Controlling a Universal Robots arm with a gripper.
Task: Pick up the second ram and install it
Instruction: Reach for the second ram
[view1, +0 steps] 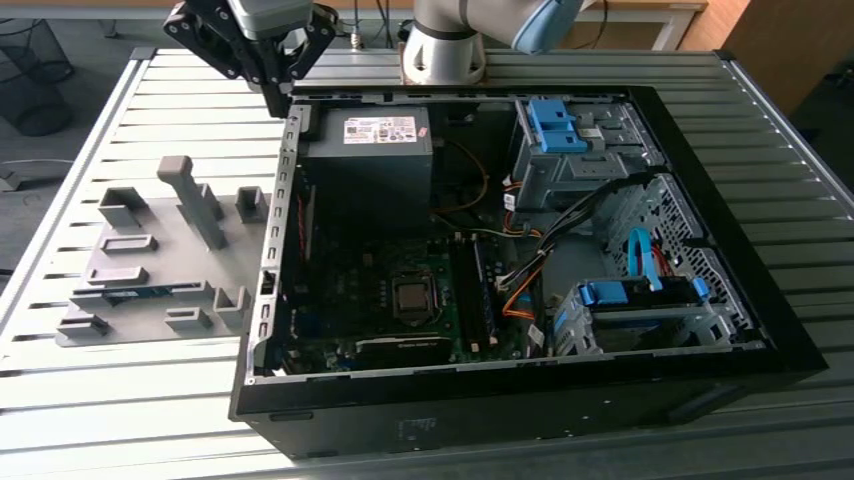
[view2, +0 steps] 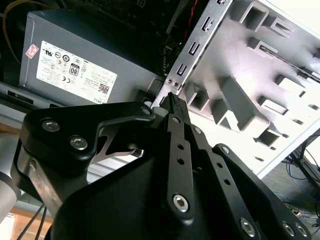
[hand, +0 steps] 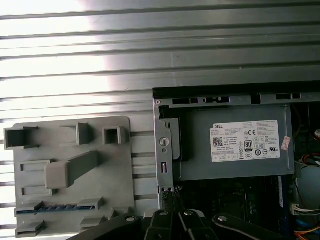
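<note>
The second ram is a thin green strip lying edge-up in a slot of the grey holder plate, on the exterior view's left beside the open computer case. In the first wrist view the ram shows the same way near the plate's edge. My gripper hangs above the case's back corner near the power supply, well away from the ram. Its fingers are shut with nothing between them. The gripper tips sit over the case wall.
Another memory stick stands as a dark strip in the motherboard beside the processor socket. Drive cages with blue latches and loose cables fill the case's right side. Raised grey blocks stick up from the holder plate. The slatted metal table surrounds everything.
</note>
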